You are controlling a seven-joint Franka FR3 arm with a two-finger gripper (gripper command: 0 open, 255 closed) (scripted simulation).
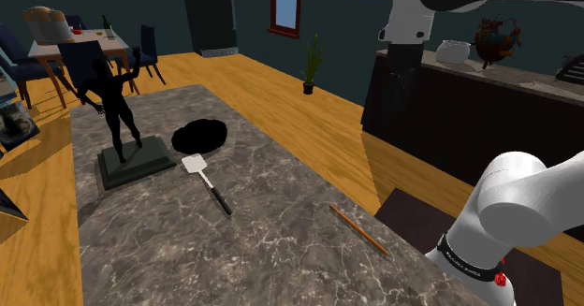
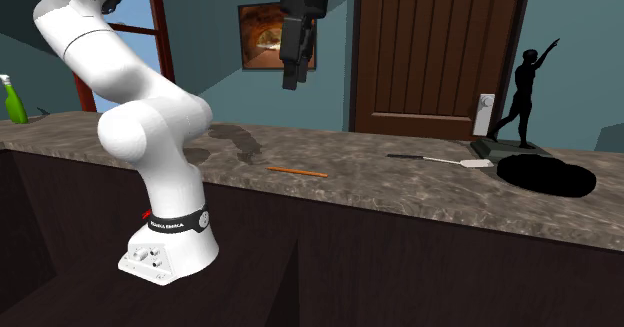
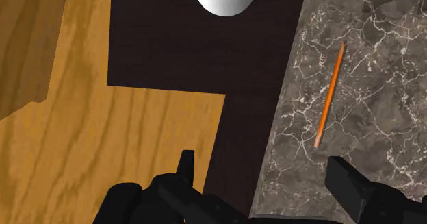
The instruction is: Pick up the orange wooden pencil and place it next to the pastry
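The thin orange pencil [image 1: 358,229] lies flat on the marble counter [image 1: 281,257], close to its edge nearest the stand. It also lies on the counter in the second exterior view as a short orange pencil [image 2: 297,171]. The pastry [image 1: 199,136], drawn as a flat black mound, sits farther along the counter beside the statue's base; the same pastry [image 2: 545,173] sits at the second exterior view's right. My gripper [image 2: 297,75] hangs high above the counter, open and holding nothing. In the wrist view the pencil [image 3: 329,96] lies ahead of my gripper [image 3: 267,178], off toward one finger [image 3: 349,181].
A black figure statue [image 1: 117,108] on a dark base stands by the pastry. A spatula [image 1: 206,182] with a black handle lies between pastry and pencil. Beyond the counter's edge are a dark stand top [image 3: 205,51] and wooden floor [image 3: 82,120].
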